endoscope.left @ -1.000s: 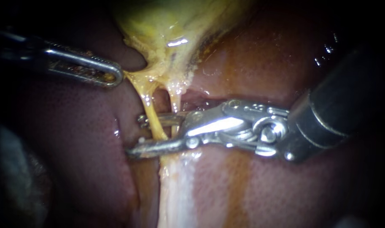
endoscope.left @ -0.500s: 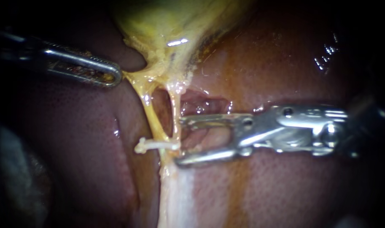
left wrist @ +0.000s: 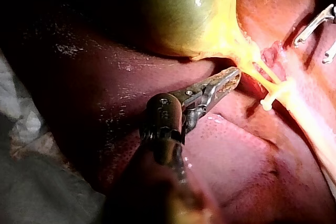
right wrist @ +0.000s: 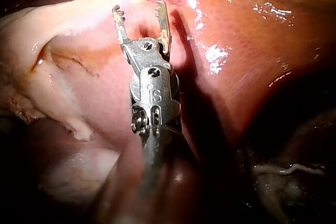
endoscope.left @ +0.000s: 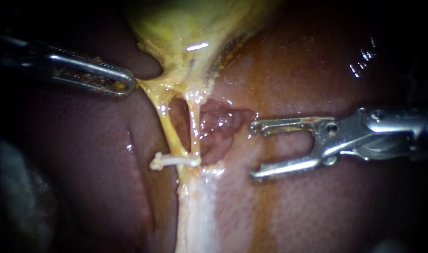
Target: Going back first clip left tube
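Two thin yellow tubes run down from the gallbladder (endoscope.left: 190, 28): the left tube (endoscope.left: 168, 129) and the right tube (endoscope.left: 193, 126). A whitish clip (endoscope.left: 172, 160) lies across the left tube low down, its right end reaching the right tube. My right instrument (endoscope.left: 252, 151) stands to the right of the tubes, apart from them, jaws open and empty. The right wrist view shows the same open jaws (right wrist: 139, 10) over the liver. My left instrument (endoscope.left: 124, 84) is shut on the yellow tissue at the gallbladder's neck and holds it stretched; its jaws (left wrist: 227, 78) also show in the left wrist view, near the clip (left wrist: 273, 96).
Dark red liver (endoscope.left: 317, 211) lies all around. A pale strip of tissue (endoscope.left: 195, 211) runs down from where the tubes meet. A raw pink patch (endoscope.left: 221, 124) sits just right of the right tube. Pale cloth (left wrist: 21, 129) lies well below my left instrument's shaft.
My right instrument has drawn back to the right, off the tubes, with open empty jaws. The whitish clip stays on the left tube. My left instrument has not moved.
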You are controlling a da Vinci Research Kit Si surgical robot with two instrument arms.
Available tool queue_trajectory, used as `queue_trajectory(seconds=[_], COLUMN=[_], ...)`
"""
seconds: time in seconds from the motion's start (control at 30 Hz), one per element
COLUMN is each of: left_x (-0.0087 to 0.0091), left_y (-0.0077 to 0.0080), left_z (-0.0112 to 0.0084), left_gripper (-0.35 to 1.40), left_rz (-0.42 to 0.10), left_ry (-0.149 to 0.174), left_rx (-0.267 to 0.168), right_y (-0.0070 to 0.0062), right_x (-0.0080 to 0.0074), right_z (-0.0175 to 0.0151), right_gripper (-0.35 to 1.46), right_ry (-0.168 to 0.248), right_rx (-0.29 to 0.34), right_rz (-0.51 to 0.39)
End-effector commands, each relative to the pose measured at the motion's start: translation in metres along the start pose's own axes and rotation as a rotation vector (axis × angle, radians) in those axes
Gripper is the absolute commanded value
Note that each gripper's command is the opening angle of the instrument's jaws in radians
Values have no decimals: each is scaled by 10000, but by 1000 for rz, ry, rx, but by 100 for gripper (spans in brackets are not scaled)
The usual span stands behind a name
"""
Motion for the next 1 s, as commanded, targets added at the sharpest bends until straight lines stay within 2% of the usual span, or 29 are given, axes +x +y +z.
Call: queue_trajectory(seconds=[0.03,0.27,0.6,1.0], left_x=[-1,-2,-13,-16], left_y=[-1,-3,-16,-20], left_z=[3,20,57,63], left_gripper=[-35,-35,-35,-35], left_rz=[-1,1,10,13], left_ry=[1,5,-3,-10], left_rx=[4,13,-3,-3], right_y=[0,2,4,4], right_x=[0,-1,-2,0], right_z=[-1,-8,-12,-15], right_gripper=[50,50,50,50], right_ry=[1,1,1,2], right_rx=[1,3,3,4], right_rz=[-6,-11,-16,-20])
